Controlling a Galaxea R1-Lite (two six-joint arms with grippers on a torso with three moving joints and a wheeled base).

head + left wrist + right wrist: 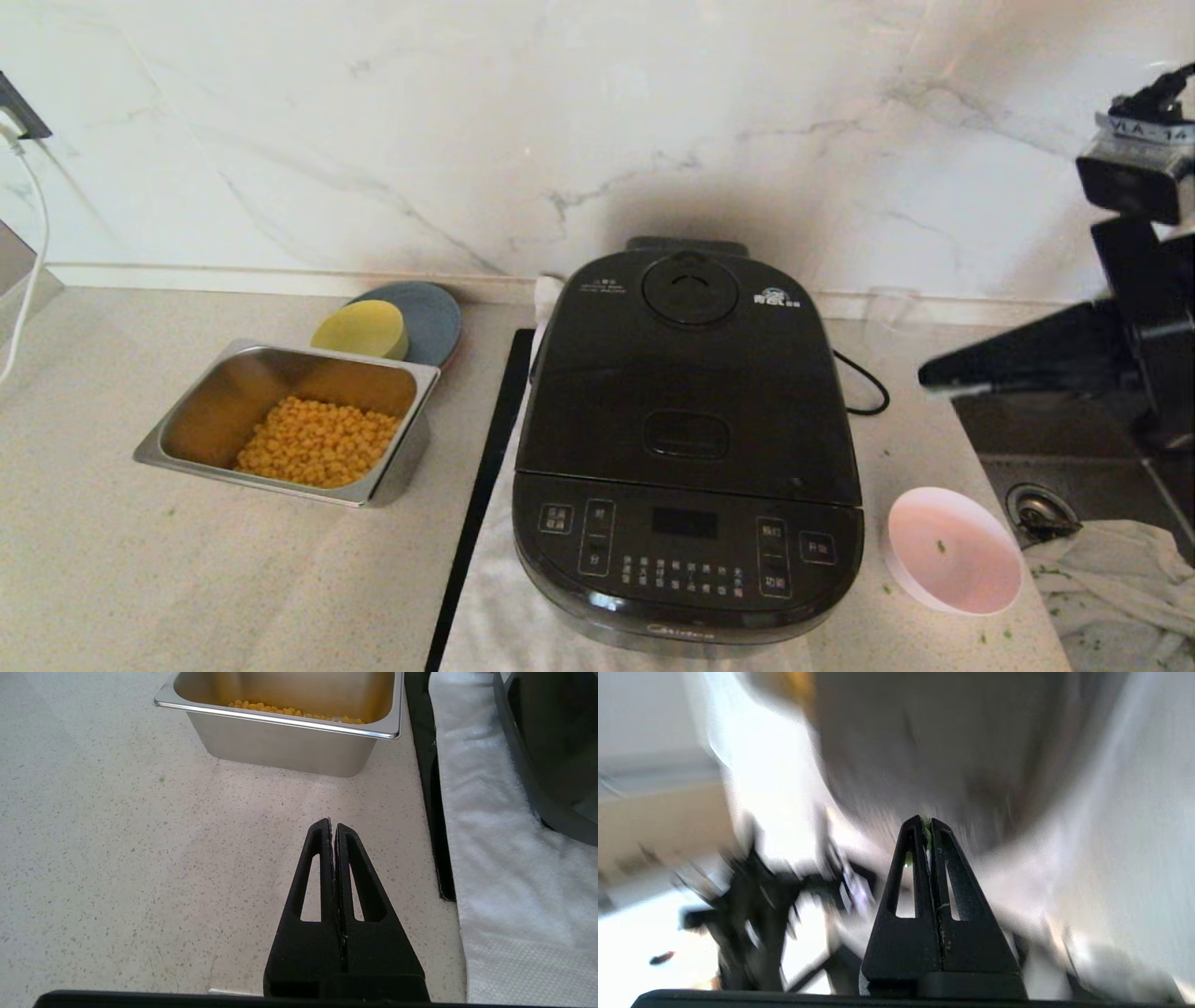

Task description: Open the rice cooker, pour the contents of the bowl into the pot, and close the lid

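The glossy black rice cooker (686, 448) stands mid-counter with its lid (686, 373) down, so the pot is hidden. To its right sits the small pink-white bowl (952, 551), nearly empty, with one green herb bit (940, 546) inside and a few more scattered on the counter around it. My right gripper (926, 378) hangs raised above and behind the bowl, pointing toward the cooker; it is shut (927, 822), with green specks stuck between the fingertips. My left gripper (332, 826) is shut over bare counter, short of the steel tray (280, 742), and is out of the head view.
The steel tray (149, 448) of corn kernels (317, 443) lies left of the cooker, with a yellow bowl (362, 329) and a grey-blue plate (429, 313) behind it. A white mat (490, 858) lies under the cooker. A sink (1036, 509) and crumpled cloth (1111, 569) are at the right.
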